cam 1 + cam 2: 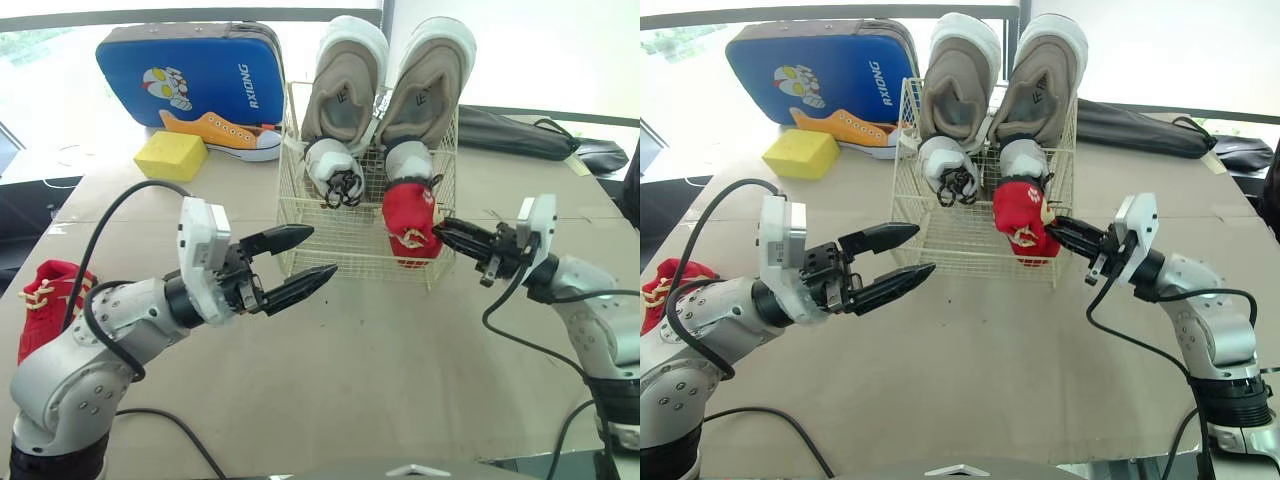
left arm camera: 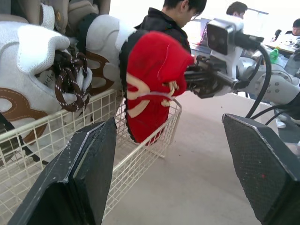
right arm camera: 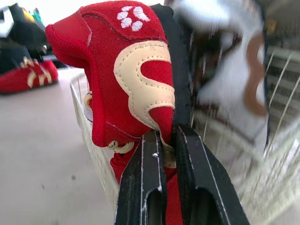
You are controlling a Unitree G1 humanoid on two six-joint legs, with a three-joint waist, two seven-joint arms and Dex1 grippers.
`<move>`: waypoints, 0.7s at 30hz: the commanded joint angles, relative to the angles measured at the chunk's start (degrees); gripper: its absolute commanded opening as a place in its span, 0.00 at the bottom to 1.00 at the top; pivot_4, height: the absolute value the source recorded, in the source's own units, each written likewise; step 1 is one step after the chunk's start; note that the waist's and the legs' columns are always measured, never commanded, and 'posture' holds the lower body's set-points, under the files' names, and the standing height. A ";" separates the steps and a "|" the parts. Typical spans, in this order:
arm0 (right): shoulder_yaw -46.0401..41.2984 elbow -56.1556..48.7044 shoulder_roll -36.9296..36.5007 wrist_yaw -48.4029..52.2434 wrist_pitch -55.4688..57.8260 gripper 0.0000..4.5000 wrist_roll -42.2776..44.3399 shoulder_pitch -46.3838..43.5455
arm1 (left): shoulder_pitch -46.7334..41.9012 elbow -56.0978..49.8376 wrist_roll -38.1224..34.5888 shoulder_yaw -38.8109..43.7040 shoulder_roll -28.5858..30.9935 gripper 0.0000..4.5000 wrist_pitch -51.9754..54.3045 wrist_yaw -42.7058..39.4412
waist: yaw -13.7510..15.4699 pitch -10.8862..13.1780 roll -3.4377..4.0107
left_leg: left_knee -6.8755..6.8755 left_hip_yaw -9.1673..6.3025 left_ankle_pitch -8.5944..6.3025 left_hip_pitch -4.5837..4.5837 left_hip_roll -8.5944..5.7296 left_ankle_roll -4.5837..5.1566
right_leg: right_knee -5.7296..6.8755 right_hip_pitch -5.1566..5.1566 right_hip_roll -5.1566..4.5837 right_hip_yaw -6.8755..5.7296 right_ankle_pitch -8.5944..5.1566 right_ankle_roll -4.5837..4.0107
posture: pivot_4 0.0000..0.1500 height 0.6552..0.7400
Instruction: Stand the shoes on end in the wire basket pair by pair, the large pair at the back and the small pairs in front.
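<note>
So the right gripper (image 1: 447, 232) is pinched tight on a small red shoe (image 1: 410, 220). In the right wrist view its two fingers (image 3: 145, 187) are squeezed together on a bit of the shoe's upper, with almost no gap between them. That red shoe stands on end in the near right corner of the wire basket (image 1: 335, 255). Its lower part is inside the mesh and its top sticks up over the rim. It sits just in front of the right-hand shoe of the white and brown pair (image 1: 335, 168), and looks to be touching it.

The white and brown pair is also on end, in the middle of the basket. Behind them at the far side is the large beige pair (image 1: 345, 85), standing tall and side by side, well above the rim.

The left gripper (image 1: 322, 252) hangs over the table (image 1: 400, 370) just near and left of the basket. Its fingers are spread wide apart with nothing between them.

The second red shoe (image 1: 48, 300) lies out at the left edge of the table, well apart from the basket.

On the far left of the table there's a blue pad (image 1: 190, 65) with a cartoon on it. An orange sneaker (image 1: 222, 135) and a yellow block (image 1: 170, 156) sit right in front of it. A black bag (image 1: 510, 130) lies far right, and the left wrist view catches a person (image 2: 161, 21) past the table.
</note>
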 commanded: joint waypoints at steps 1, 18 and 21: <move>0.33 -1.72 0.07 -0.16 -1.71 0.00 -1.59 0.28 | 1.50 -0.52 0.07 0.84 2.36 0.88 -0.29 -2.95 | -0.06 0.00 0.07 | 0.00 0.03 0.00 0.01 0.00 0.00 | 0.00 0.00 0.00 0.02 0.00 0.00 | 1.00 1.00; -6.87 -11.18 -4.96 -2.45 4.33 0.96 3.23 4.99 | 13.56 1.47 2.62 8.68 2.25 0.91 -5.20 -9.31 | 0.15 0.00 0.06 | -0.05 0.01 -0.03 0.03 0.02 0.01 | -0.03 0.02 -0.06 0.02 -0.04 0.06 | 1.00 1.00; -12.39 -15.73 -9.28 -2.48 9.84 0.96 11.00 4.80 | 15.55 3.61 0.70 12.18 -0.55 0.91 -4.67 -5.67 | 0.10 0.05 0.14 | -0.05 0.02 -0.03 -0.01 0.02 0.03 | -0.06 -0.01 -0.08 0.03 -0.02 0.03 | 1.00 1.00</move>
